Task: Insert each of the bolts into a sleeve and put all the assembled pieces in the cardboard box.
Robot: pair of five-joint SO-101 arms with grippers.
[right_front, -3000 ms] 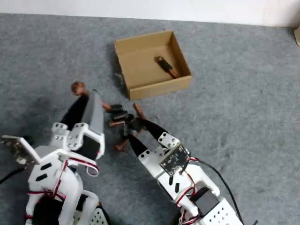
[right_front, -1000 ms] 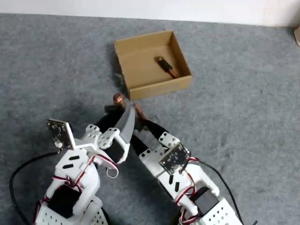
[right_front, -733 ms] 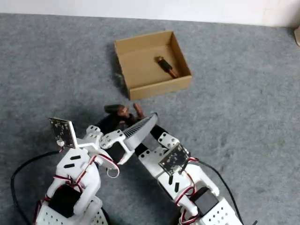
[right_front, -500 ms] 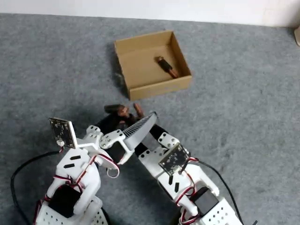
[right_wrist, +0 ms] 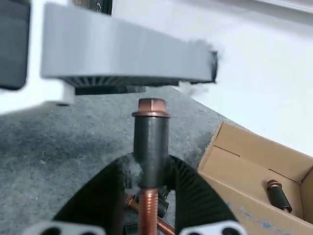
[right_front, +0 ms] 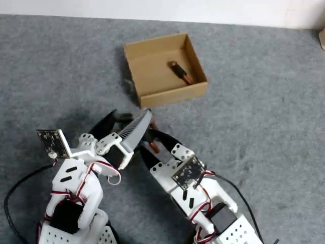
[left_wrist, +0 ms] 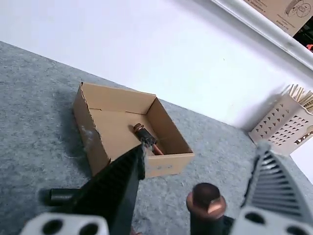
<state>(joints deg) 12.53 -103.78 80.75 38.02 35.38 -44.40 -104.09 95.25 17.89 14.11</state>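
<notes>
In the high view, a brown cardboard box (right_front: 152,76) sits open on the grey carpeted tabletop (right_front: 264,112). One assembled bolt-and-sleeve piece (right_front: 181,72) lies inside it. The left gripper (right_front: 132,113) hangs just short of the box, fingers apart. The right gripper (right_front: 150,142) is just beside it, with a copper-coloured metal bolt (right_front: 154,147) between its fingers.

In the left wrist view, the black finger (left_wrist: 117,186) and the grey finger (left_wrist: 271,186) stand wide apart, and the bolt's head (left_wrist: 205,203) rises between them. A loose black sleeve (left_wrist: 61,197) lies on the tabletop near the black finger. A beige perforated holder (left_wrist: 281,125) stands by the wall.

In the right wrist view, the right gripper's black fingers (right_wrist: 190,191) are clamped on an upright black cylindrical sleeve (right_wrist: 151,144). The bolt runs through it, with the head above and the shank below. The left gripper's grey finger (right_wrist: 127,54) crosses just above the head.
</notes>
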